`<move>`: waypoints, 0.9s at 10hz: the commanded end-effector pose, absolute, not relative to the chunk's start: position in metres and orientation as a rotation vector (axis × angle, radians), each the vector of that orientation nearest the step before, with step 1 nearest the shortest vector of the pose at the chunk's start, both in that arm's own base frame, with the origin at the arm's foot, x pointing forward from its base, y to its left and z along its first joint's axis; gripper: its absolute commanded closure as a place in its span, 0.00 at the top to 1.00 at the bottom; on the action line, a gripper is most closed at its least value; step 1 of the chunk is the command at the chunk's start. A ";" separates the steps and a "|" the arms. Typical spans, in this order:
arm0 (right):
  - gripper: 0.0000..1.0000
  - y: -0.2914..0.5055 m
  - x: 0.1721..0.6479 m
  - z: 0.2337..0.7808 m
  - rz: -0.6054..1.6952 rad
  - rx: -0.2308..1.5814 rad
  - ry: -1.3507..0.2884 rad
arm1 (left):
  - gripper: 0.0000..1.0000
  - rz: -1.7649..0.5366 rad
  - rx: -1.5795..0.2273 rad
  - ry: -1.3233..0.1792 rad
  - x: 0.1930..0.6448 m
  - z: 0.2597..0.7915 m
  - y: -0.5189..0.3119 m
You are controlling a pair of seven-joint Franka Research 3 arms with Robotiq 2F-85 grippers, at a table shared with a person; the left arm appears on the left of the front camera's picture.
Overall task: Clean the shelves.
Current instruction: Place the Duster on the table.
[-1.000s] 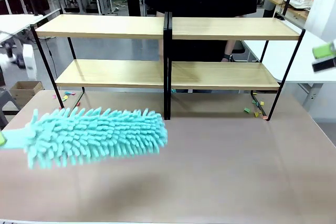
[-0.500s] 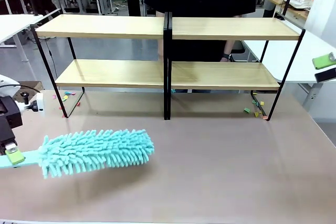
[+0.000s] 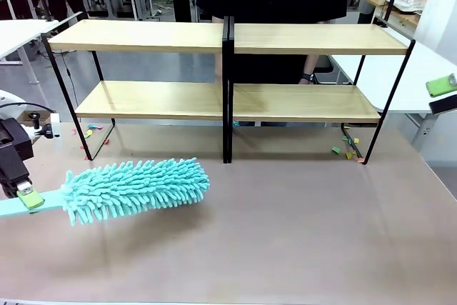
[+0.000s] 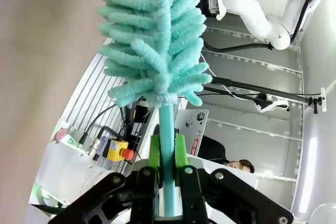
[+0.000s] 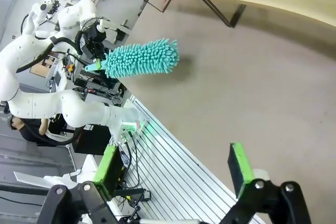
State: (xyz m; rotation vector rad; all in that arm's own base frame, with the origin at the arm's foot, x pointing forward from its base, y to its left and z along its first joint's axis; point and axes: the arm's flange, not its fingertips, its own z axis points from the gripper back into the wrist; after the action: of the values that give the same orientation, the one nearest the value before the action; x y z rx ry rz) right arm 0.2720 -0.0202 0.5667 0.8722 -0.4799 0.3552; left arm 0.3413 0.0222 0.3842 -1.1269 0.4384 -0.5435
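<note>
Shelves (image 3: pixel 228 37) at worktop's (image 3: pixel 300 233) far edge | left tool (image 3: pixel 25 196) low at left, clamping duster (image 3: pixel 136 187) handle, head lying rightward | right tool (image 5: pixel 176 169) spread wide, empty

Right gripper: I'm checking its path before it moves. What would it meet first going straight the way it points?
Probably the bare tabletop, which lies between the open right gripper fingers; the duster lies off to one side.
</note>
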 end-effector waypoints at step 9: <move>1.00 -0.019 0.276 0.572 0.375 0.893 -0.492 | 1.00 -0.199 -0.957 0.029 0.335 0.441 0.077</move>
State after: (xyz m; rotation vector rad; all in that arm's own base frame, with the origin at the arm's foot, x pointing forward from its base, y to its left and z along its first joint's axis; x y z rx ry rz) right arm 0.2726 -0.0198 0.5695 0.8770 -0.4778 0.3556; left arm 0.3461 0.0800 0.4295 -0.9903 0.1494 -0.2953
